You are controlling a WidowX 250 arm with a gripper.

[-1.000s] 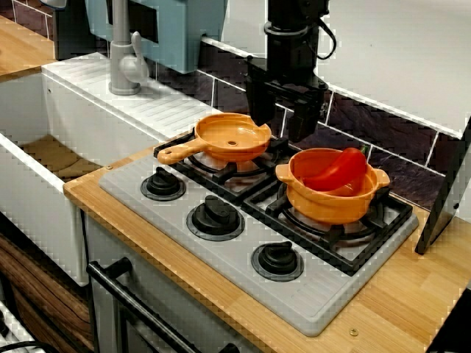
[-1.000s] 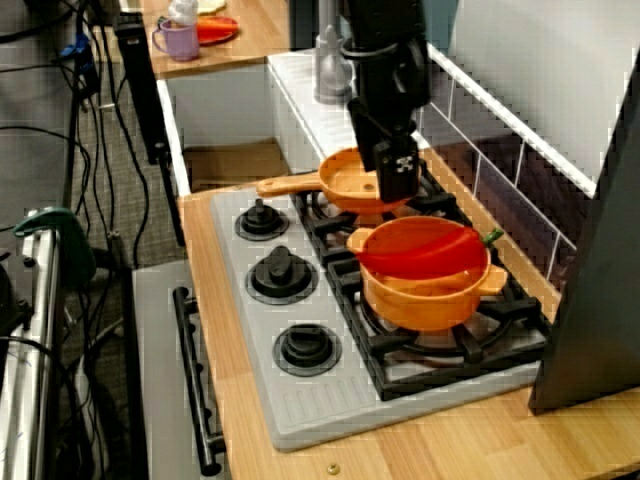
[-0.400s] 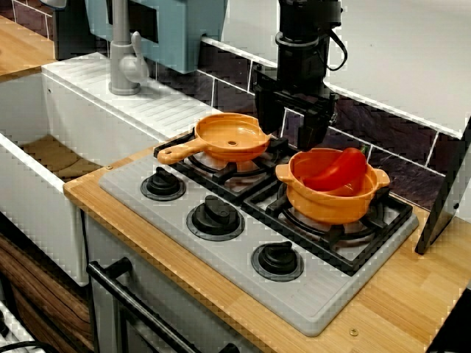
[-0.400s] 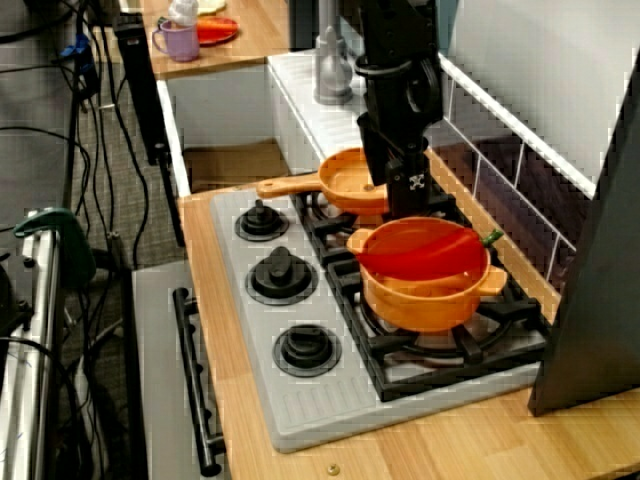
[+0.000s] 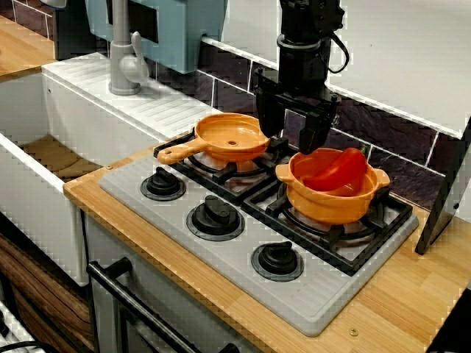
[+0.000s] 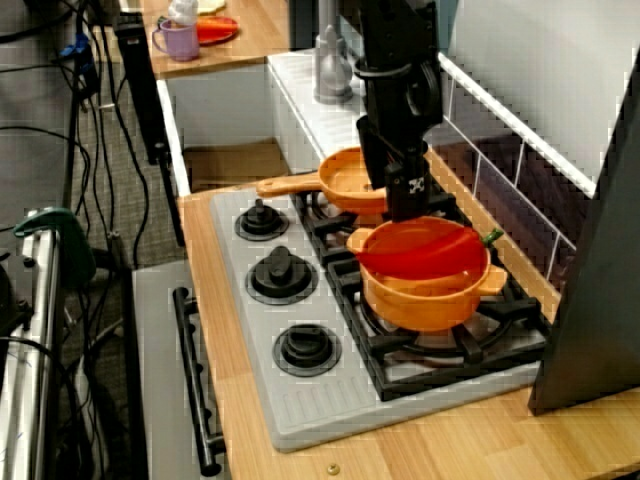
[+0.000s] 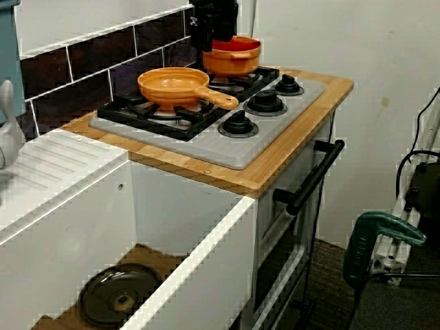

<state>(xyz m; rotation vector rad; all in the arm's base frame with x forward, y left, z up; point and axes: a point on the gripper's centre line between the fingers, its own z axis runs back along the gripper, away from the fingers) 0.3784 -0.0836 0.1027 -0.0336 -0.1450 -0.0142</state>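
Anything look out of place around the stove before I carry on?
Two things stand out. The red pepper lies slanted across the orange pot, its green stem end poking over the rim. A dark round lid lies flat in the sink basin. The frying pan sits level; nothing is spilled.

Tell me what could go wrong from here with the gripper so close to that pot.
1. The open gripper hangs by the rim of the orange pot; lowering, a finger might strike the rim and shove the pot.
2. The frying pan sits close beside and could get knocked.
3. The red pepper leans on the rim and may tip out.
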